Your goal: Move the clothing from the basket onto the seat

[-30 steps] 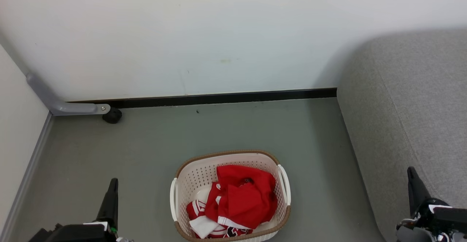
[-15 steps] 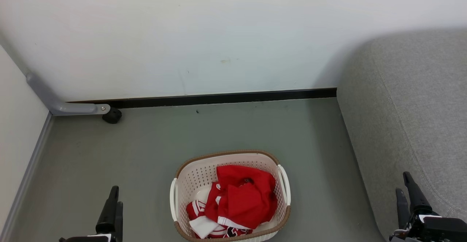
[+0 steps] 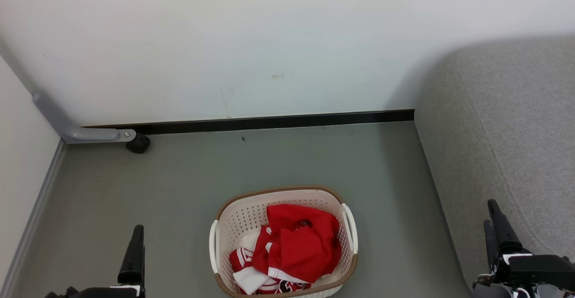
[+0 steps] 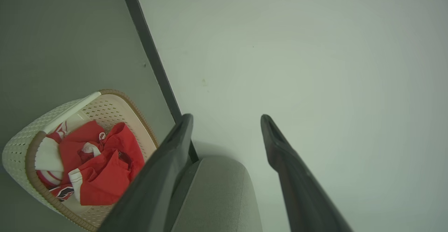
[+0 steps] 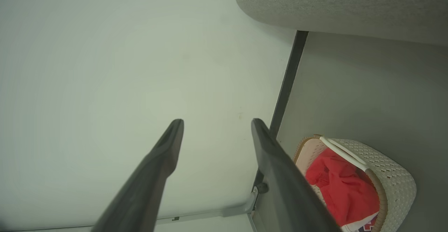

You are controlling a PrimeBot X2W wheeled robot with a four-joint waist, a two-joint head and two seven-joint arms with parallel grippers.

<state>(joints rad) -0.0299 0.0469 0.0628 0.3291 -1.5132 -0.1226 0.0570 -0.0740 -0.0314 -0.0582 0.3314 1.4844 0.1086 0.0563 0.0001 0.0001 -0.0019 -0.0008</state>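
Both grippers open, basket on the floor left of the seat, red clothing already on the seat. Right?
Not quite. The clothing lies in the basket, not on the seat; the head view shows it. The rest holds: left gripper and right gripper open, basket on the floor left of the seat.

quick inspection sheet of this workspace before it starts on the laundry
surface: grey floor, the basket standing on it
job's things: red clothing piled in the basket; grey seat to the right, no clothing on the part in view
clutter: nothing seen
hands: left hand open, right hand open, both holding nothing and apart from the basket
cables: thin wires at the right gripper's wrist
surroundings: white wall, black skirting, grey bracket at the far left corner
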